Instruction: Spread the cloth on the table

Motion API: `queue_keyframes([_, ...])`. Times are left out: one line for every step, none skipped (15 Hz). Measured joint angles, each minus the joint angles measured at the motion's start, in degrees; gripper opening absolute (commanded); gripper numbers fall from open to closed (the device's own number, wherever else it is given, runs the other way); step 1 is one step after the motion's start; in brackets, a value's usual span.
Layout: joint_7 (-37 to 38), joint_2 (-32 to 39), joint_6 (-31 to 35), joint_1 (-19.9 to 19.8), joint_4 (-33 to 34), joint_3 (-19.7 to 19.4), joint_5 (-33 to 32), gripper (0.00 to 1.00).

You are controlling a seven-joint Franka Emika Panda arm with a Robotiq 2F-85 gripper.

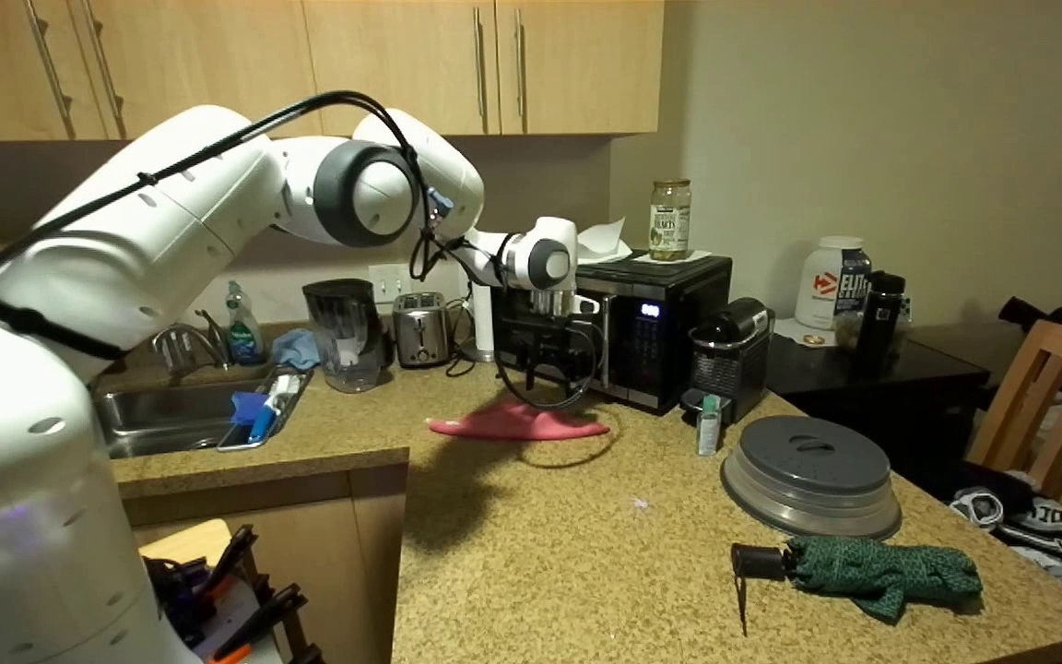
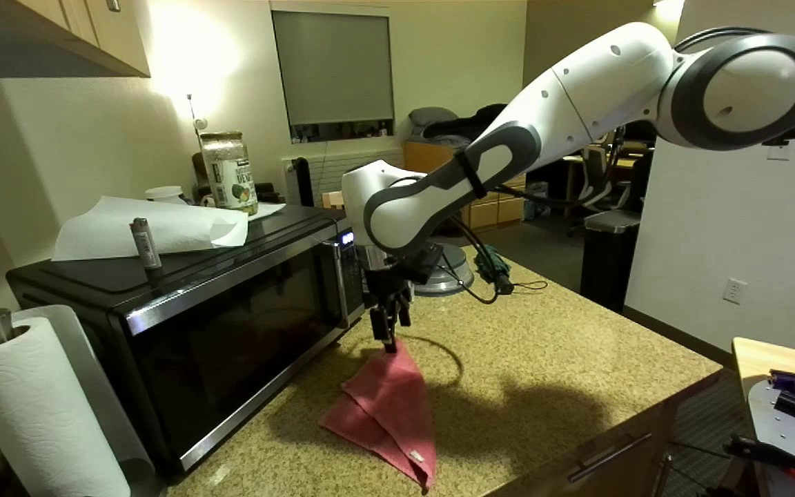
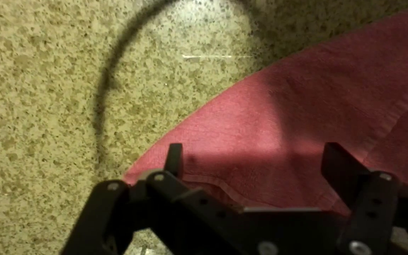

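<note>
On the tan speckled countertop (image 1: pixel 577 572), just in front of the black microwave (image 1: pixel 651 350): one pink-red cloth (image 1: pixel 522 424), partly folded over itself, with a pale tag (image 2: pixel 417 456) near its edge. Above it hangs one black gripper (image 3: pixel 253 150); its fingers (image 3: pixel 342 173) stand wide apart in the wrist view, cloth showing between them; whether they touch it cannot be told. Clock positions from the cloth, as seen in an exterior view: microwave, between one and two o'clock; coffee machine (image 1: pixel 732 355), between two and three; small green-capped bottle (image 1: pixel 708 428), three; grey domed cover (image 1: pixel 810 475), between three and four; folded green umbrella (image 1: pixel 881 567), four; steel sink (image 1: pixel 162 432), nine; dark-lidded pitcher (image 1: pixel 347 346), ten; steel toaster (image 1: pixel 422 332), between ten and eleven.
</note>
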Motion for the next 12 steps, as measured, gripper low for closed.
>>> queue_keyframes([-0.87, 0.88, -0.34, 0.03, 1.18, 0.29, 0.0, 1.0])
queue_keyframes([-1.65, 1.69, -0.65, 0.08, 2.37, 0.6, 0.0, 1.0])
queue_keyframes([-2.38, 2.43, -0.88, 0.16, 3.47, 0.85, 0.0, 1.0])
queue_keyframes([-2.94, 3.13, -1.21, 0.23, 4.6, 1.07, 0.0, 1.0])
queue_keyframes([-3.43, 3.78, -1.58, 0.29, 5.65, 1.28, 0.0, 1.0])
queue_keyframes([-3.76, 4.35, -1.96, 0.33, 6.67, 1.44, 0.0, 1.0])
queue_keyframes([-4.1, 4.91, -2.34, 0.35, 7.65, 1.57, 0.0, 1.0])
queue_keyframes([-4.41, 5.45, -2.75, 0.35, 8.57, 1.65, 0.01, 1.0])
queue_keyframes([-4.62, 6.02, -3.14, 0.35, 9.49, 1.66, 0.04, 1.0])
queue_keyframes([-4.77, 6.63, -3.59, 0.34, 10.34, 1.66, 0.05, 1.0])
queue_keyframes([-4.8, 7.25, -4.04, 0.31, 11.19, 1.66, 0.05, 1.0])
queue_keyframes([-4.83, 7.94, -4.45, 0.27, 12.0, 1.64, 0.05, 1.0])
